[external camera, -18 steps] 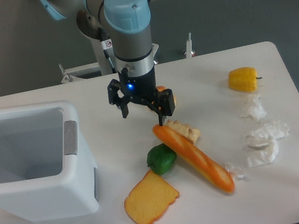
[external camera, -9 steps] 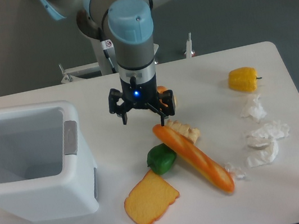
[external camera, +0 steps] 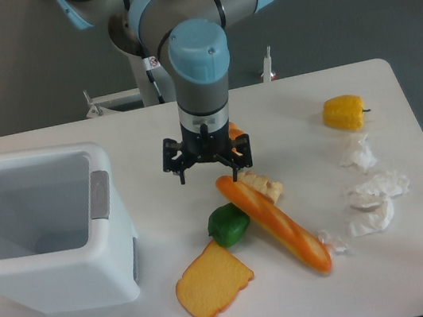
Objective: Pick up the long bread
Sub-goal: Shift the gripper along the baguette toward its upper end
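The long bread (external camera: 274, 222), a glossy orange-and-yellow baguette, lies diagonally on the white table (external camera: 285, 115), running from centre toward the lower right. Its upper end rests against a small pale bumpy bread chunk (external camera: 262, 185). My gripper (external camera: 209, 176) hangs open just above and left of the baguette's upper end, its dark fingers spread wide with nothing between them. Part of an orange item behind the gripper is mostly hidden.
A green pepper (external camera: 228, 224) touches the baguette's left side. A flat orange toast slice (external camera: 212, 281) lies below it. A white open bin (external camera: 46, 229) stands at the left. A yellow pepper (external camera: 344, 112) and crumpled white paper (external camera: 373, 196) sit at the right.
The gripper has shifted slightly right and lower and has rotated about its vertical axis, its fingers now spread more level across the view. The foods have not moved.
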### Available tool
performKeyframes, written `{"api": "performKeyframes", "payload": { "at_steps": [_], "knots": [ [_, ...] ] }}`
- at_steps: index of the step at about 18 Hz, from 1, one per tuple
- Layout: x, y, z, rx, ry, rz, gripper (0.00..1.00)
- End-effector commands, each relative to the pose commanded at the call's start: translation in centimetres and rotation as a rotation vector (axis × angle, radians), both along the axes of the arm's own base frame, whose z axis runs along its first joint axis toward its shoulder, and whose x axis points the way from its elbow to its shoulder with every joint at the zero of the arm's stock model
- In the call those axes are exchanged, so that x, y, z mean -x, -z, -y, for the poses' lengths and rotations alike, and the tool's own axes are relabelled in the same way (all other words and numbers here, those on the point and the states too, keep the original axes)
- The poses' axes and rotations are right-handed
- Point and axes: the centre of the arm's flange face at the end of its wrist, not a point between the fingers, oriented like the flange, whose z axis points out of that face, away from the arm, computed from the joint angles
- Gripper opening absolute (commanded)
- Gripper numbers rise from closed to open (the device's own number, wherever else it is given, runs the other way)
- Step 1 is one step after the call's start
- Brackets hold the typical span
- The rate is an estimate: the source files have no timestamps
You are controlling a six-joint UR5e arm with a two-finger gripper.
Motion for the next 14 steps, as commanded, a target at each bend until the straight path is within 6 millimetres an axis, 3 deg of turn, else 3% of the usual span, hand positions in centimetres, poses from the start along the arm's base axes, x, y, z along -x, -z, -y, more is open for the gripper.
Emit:
{"api": "performKeyframes", "payload": {
  "at_steps": [7,14],
  "knots": [
    [1.2,1.3,0.2,0.028,-0.074,0.017,1.00],
    [4.2,1.9,3.2,0.064,-0.159,0.051,1.00]
  ]
}}
